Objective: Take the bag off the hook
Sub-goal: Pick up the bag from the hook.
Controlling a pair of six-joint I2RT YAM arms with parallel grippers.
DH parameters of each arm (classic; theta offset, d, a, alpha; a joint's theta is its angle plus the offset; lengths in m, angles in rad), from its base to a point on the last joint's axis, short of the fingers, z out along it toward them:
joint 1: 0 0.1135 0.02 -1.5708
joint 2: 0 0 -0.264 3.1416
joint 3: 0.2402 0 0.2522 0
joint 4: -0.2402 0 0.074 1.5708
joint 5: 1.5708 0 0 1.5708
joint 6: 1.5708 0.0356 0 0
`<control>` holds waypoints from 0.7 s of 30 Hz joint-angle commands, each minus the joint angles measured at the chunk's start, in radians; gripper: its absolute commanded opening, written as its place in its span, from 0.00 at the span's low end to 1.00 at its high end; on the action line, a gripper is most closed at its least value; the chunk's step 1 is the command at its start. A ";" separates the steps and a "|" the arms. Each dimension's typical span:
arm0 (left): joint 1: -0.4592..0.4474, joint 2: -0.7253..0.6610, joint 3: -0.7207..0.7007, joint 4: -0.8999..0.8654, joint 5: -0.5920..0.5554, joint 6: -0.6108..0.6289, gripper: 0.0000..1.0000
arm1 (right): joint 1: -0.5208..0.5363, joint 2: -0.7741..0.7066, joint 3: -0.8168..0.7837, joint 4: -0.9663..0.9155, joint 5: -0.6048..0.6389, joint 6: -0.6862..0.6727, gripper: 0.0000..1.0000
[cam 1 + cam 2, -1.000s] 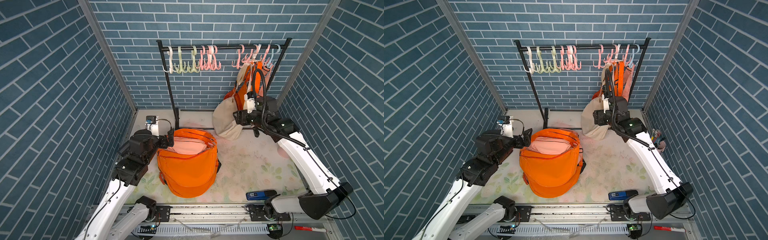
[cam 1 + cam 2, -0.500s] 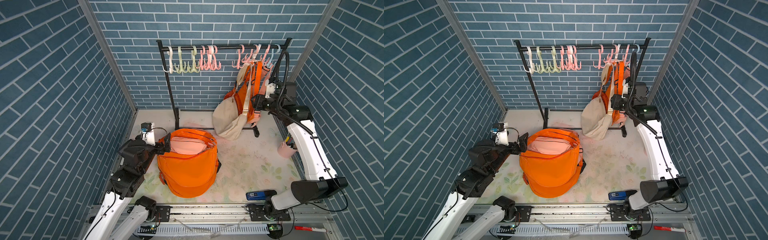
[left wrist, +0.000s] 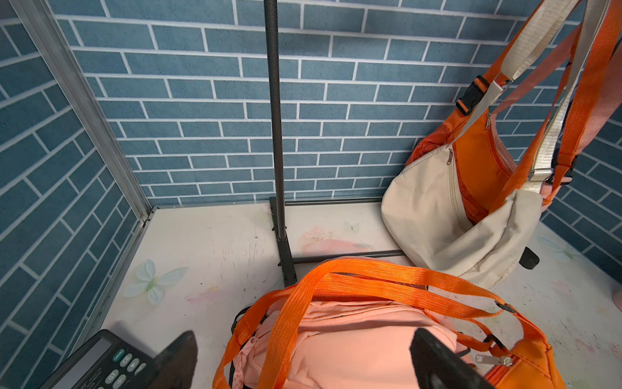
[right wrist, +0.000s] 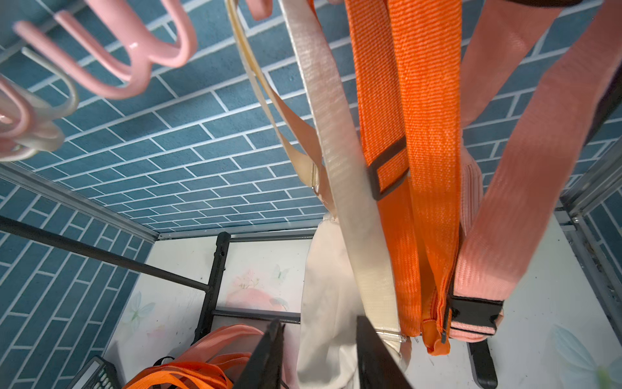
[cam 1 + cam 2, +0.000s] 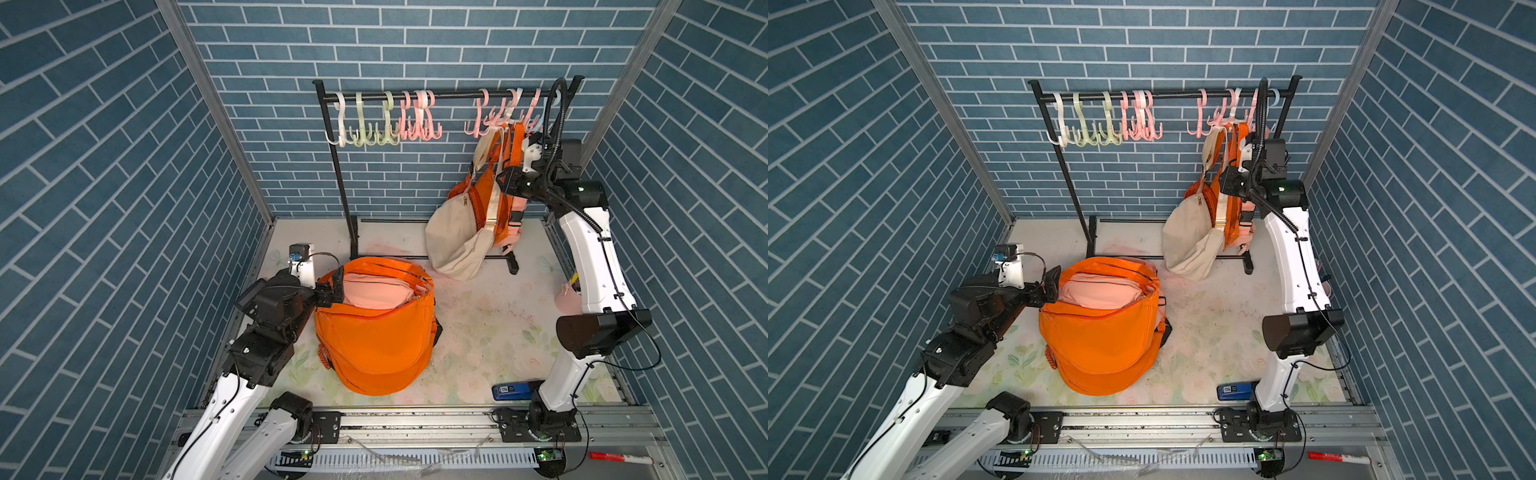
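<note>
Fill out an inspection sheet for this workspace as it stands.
Surface: floral table, scuffed and stained.
Job's things: cream bag hangs with a smaller orange bag from pink hooks on the black rack.
Clutter: big orange bag holding a pink bag; calculator; blue device; pink cup.
Grippers: left gripper open at the big orange bag's rim; right gripper jaws apart beside the cream strap, no grip seen.
Cables: black conduit rises past the rack's bar.
Surroundings: blue brick walls.

Both top views look down from high at the front; each wrist camera sits close, both seeing the cream bag (image 3: 437, 208).
</note>
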 commanded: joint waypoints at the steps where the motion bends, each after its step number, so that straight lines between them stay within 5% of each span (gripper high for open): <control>1: 0.002 0.011 -0.010 0.012 -0.006 0.006 0.99 | -0.014 0.070 0.107 -0.064 -0.021 0.011 0.39; 8: 0.003 0.039 -0.012 0.017 0.007 0.004 0.99 | -0.037 0.218 0.270 -0.077 -0.080 0.039 0.42; 21: 0.002 0.047 -0.013 0.017 0.002 0.005 0.99 | -0.039 0.330 0.269 -0.003 -0.144 0.093 0.45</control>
